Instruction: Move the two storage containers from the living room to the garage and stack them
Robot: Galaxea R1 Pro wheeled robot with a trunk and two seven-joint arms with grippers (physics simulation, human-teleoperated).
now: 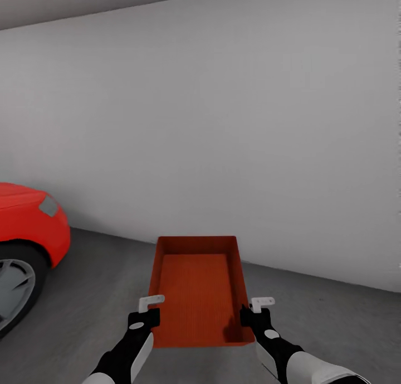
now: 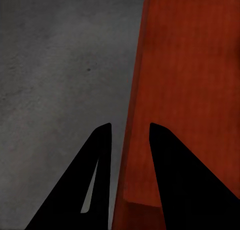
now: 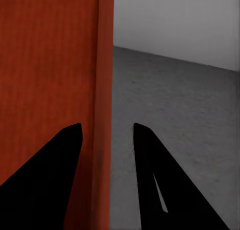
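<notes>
- head view: both black-and-white arms are stretched forward and low. the left end effector (image 1: 149, 310) is clamped on the left wall of an orange-red, finely ribbed, topless storage container (image 1: 196, 286), and the right end effector (image 1: 255, 311) on its right wall. the bin is held above the speckled grey floor (image 1: 100, 278), near a pale wall (image 1: 223, 122). a red car (image 1: 28, 228) is seen at the left.
- left wrist view: two black fingers (image 2: 95, 170) are seen straddling the container's wall (image 2: 137, 140).
- right wrist view: black fingers (image 3: 150, 165) are seen astride the ribbed wall (image 3: 102, 115).

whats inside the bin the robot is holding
Nothing shows inside the bin: the head view sees its bare ribbed bottom and inner walls. The near right corner lies in shadow beside the right gripper. The floor directly under it is hidden by the bin.
</notes>
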